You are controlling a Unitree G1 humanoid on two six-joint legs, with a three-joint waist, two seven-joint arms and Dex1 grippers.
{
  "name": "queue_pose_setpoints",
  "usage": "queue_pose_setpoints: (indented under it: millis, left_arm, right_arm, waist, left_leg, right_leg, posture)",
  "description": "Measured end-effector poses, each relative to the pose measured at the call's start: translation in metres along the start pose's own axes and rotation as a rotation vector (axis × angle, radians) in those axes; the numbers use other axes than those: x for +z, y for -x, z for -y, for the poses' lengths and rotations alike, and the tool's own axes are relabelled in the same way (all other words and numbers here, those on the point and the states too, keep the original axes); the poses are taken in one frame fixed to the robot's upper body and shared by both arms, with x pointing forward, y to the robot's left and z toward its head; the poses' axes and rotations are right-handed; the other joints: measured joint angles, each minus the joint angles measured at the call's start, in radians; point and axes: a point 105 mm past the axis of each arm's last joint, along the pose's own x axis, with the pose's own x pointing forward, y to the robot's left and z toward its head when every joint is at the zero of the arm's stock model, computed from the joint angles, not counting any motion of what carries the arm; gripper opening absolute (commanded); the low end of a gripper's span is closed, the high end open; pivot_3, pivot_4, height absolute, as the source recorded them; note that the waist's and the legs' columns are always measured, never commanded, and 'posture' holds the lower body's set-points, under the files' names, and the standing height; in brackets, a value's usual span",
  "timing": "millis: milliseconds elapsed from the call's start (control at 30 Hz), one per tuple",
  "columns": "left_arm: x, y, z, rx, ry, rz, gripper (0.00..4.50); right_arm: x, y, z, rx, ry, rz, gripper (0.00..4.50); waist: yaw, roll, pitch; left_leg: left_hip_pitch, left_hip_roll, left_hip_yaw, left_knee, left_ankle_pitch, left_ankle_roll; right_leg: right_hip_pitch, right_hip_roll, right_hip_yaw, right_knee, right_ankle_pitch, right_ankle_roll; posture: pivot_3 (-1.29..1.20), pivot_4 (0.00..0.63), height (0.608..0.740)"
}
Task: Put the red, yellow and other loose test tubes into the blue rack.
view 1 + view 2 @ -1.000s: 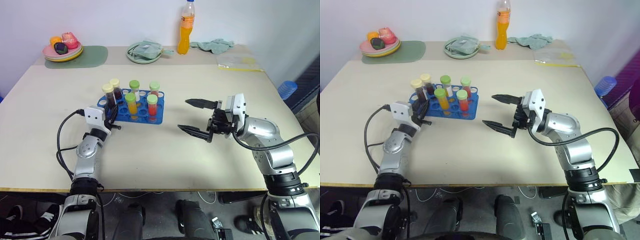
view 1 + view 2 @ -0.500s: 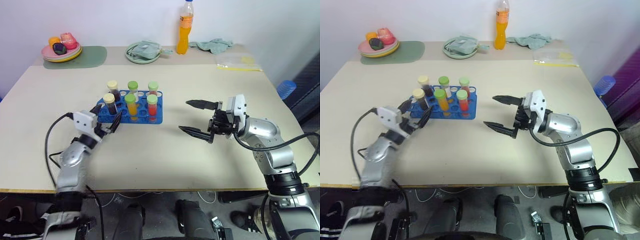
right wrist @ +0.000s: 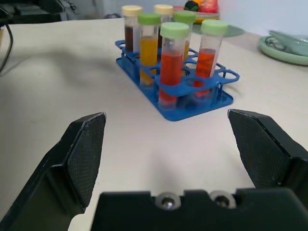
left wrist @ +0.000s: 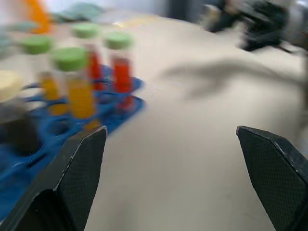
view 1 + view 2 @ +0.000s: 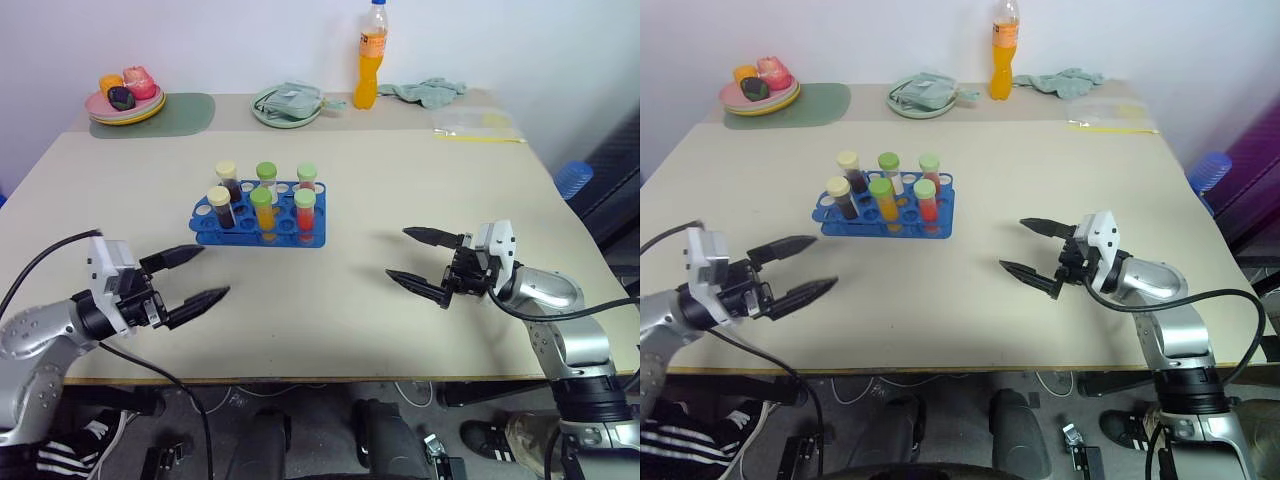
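Observation:
The blue rack (image 5: 300,238) stands on the beige table left of centre. Several capped test tubes stand upright in it: a red one (image 5: 304,213), a yellow one (image 5: 262,213), an orange-red one (image 5: 307,180) and dark ones with cream caps (image 5: 219,207). My left gripper (image 5: 212,271) is open and empty near the table's front-left, apart from the rack, pointing right. My right gripper (image 5: 397,252) is open and empty at the front right, pointing left toward the rack (image 3: 202,103). The right wrist view has the red tube (image 3: 172,67) beyond the wide-apart fingers (image 3: 82,154).
Along the far edge stand an orange drink bottle (image 5: 371,55), a green plate with a cloth (image 5: 288,103), a fruit plate (image 5: 125,100) on a green mat, a teal cloth (image 5: 425,91) and a plastic bag (image 5: 478,124). A blue object (image 5: 574,178) sits beyond the table's right edge.
My left gripper let go of a cream-capped dark tube now standing in the rack, opened, and drew back to the front-left. My right gripper slid slightly right and toward the front edge.

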Motion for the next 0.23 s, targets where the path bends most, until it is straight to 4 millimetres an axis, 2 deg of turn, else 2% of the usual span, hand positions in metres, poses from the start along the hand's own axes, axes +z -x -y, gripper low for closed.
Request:
queue_pose_setpoints:
  millis: [100,233]
  left_arm:
    - [0.004,-0.008,-0.003,-0.032,-0.002,0.018,4.44]
    - [0.000,-0.011,-0.009,-0.026,0.024,0.037,4.44]
  right_arm:
    - [0.005,0.003,0.001,-0.011,0.021,0.001,4.50]
    - [-0.001,0.021,0.004,-0.064,0.018,-0.054,4.50]
  waist:
    - [0.003,0.000,0.000]
    - [0.004,0.000,0.000]
  left_leg:
    - [-0.001,0.000,0.000,0.000,0.000,0.000]
    - [-0.001,0.000,0.000,0.000,0.000,0.000]
  right_leg:
    - [0.000,0.000,0.000,0.000,0.001,-0.002]
    - [0.000,0.000,0.000,0.000,0.002,-0.003]
  posture:
    - [0.00,0.150,0.740]
    - [0.00,0.150,0.740]
